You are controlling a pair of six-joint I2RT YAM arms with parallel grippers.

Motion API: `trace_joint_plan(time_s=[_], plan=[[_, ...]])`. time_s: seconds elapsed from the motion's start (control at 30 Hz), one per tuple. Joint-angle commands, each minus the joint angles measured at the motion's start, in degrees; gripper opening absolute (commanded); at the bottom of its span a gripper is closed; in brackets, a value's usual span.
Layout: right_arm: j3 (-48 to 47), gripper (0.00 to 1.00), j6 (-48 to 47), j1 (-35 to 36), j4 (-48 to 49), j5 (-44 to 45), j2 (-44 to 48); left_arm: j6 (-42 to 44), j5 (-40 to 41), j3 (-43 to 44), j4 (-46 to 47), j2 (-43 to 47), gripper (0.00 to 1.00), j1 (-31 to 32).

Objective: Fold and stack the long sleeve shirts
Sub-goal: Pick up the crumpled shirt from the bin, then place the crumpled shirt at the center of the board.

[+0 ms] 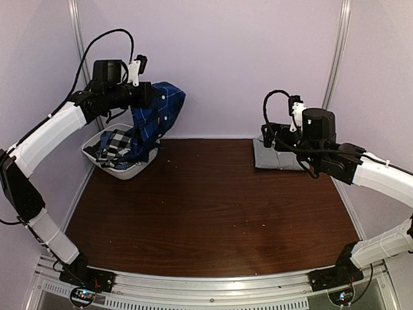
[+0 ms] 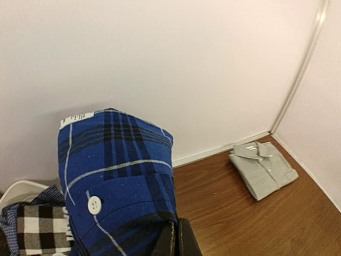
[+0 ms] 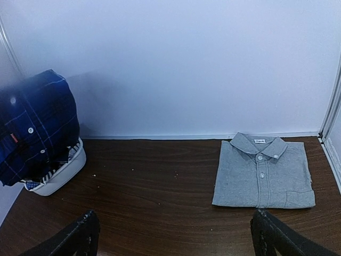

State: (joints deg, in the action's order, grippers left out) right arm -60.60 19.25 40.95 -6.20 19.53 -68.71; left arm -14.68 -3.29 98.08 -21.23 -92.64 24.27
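Note:
My left gripper (image 1: 150, 93) is shut on the royal-blue plaid shirt (image 1: 155, 119) and holds it up above the white basket (image 1: 122, 169) at the back left; its tail hangs into the basket. It shows large in the left wrist view (image 2: 117, 186), draped over the closed fingers (image 2: 184, 242). The black-and-white check shirt (image 1: 113, 145) lies in the basket, also seen in the left wrist view (image 2: 40, 229). The grey shirt (image 1: 274, 155) lies folded at the back right, clear in the right wrist view (image 3: 264, 173). My right gripper (image 1: 274, 137) hangs open and empty above it.
The brown tabletop (image 1: 213, 206) is enclosed by pale walls at the back and both sides. The basket also shows in the right wrist view (image 3: 61, 173) at the far left.

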Motion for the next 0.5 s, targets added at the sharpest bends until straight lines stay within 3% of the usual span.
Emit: trace_joint_plan(time_s=[0.0, 0.2, 0.4, 0.47], plan=[[-1.18, 1.00, -2.10, -0.28, 0.36, 1.71, 0.04, 2.54, -8.92, -1.19, 9.89, 4.32, 0.00, 7.08], [-1.97, 1.00, -4.80, -0.30, -0.30, 5.62, 1.90, -1.45, -15.92, -0.07, 12.60, 5.62, 0.00, 13.41], [-0.35, 1.00, -6.19, -0.26, 0.21, 6.13, 3.27, -3.34, -10.69, -8.23, 12.75, 3.58, 0.00, 12.84], [0.53, 1.00, -6.17, -0.32, 0.10, 4.79, 2.81, -3.78, -9.57, -9.51, 10.60, -0.83, 0.21, 12.08]])
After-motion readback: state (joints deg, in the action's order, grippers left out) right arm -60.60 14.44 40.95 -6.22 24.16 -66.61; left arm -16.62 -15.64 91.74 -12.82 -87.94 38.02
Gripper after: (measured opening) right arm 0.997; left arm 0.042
